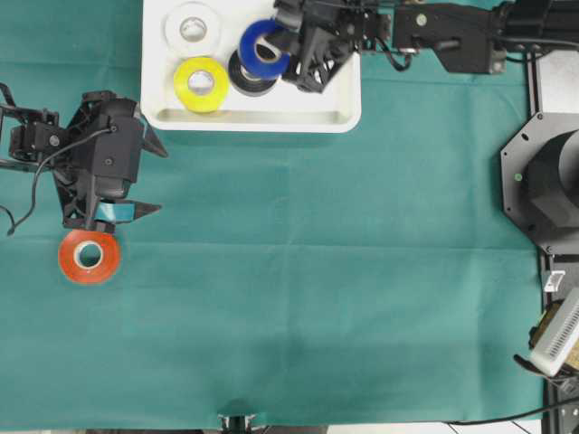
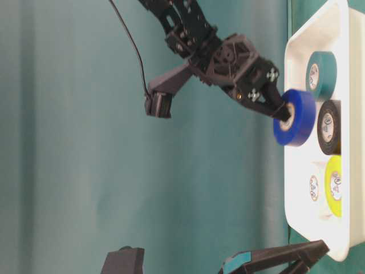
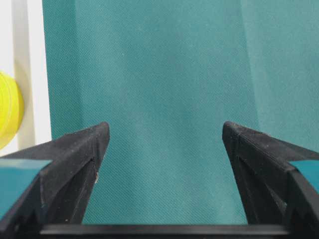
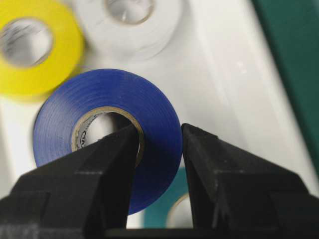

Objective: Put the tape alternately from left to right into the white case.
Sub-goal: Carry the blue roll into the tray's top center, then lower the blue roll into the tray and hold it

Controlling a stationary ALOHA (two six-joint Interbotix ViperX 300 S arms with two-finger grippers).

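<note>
Two black arms, angular plastic housings, loose black cabling.

Right arm (image 1: 452, 36): long matte black link, boxy segments, a pale round screw head on top; a thin black cable loops beside it. In the table-level view its wrist block shows small white cross-shaped screw marks and a grey wedge-shaped bracket carrying a small black box, a thin cable running up from it. Right gripper (image 4: 158, 137): two thick, blunt black fingers, grainy surface. Left arm (image 1: 90, 154): chunky faceted black body, thin cable curling off the side farthest from the right arm. Left gripper (image 3: 164, 134): two tapered black fingers, finely textured, teal tape patches near their bases.
</note>
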